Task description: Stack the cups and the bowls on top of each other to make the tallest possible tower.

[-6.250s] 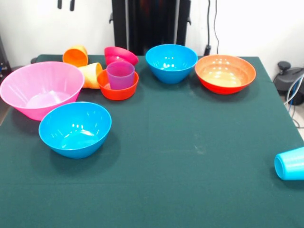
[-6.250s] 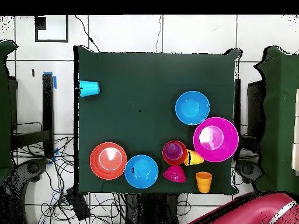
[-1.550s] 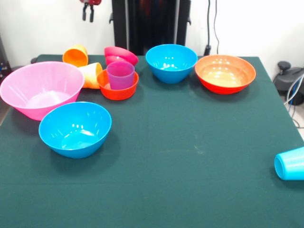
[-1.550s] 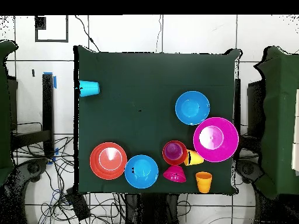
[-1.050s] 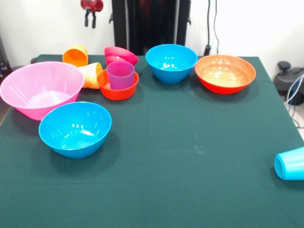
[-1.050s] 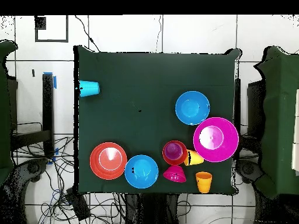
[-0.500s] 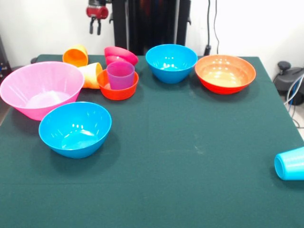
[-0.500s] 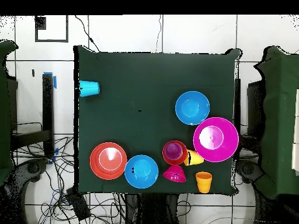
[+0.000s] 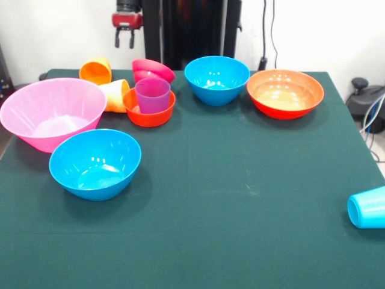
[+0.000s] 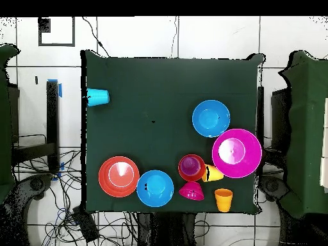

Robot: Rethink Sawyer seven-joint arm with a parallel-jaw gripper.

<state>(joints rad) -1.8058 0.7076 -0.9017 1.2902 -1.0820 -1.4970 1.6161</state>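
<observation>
My gripper (image 9: pixel 124 43) hangs open and empty above the table's far edge, behind the orange cup (image 9: pixel 96 70). The purple cup (image 9: pixel 152 94) stands in the small orange bowl (image 9: pixel 149 114); that pair also shows in the overhead view (image 10: pixel 191 166). The yellow-orange cup (image 9: pixel 116 95) lies on its side between them and the large pink bowl (image 9: pixel 52 112). The small magenta bowl (image 9: pixel 153 70) is tipped over behind them. One blue bowl (image 9: pixel 95 163) sits near, the other (image 9: pixel 216 79) far. The wide orange-red bowl (image 9: pixel 285 92) is far right. The light blue cup (image 9: pixel 367 207) lies at the right edge.
The green cloth table (image 9: pixel 240 198) has open room across its middle and near side. The black pedestal (image 9: pixel 192 30) stands behind the far edge. Cables and a grey object (image 9: pixel 367 102) lie off the right side.
My gripper has come down into the front view from the top edge and now hangs lower, behind the orange cup. No cup or bowl has moved.
</observation>
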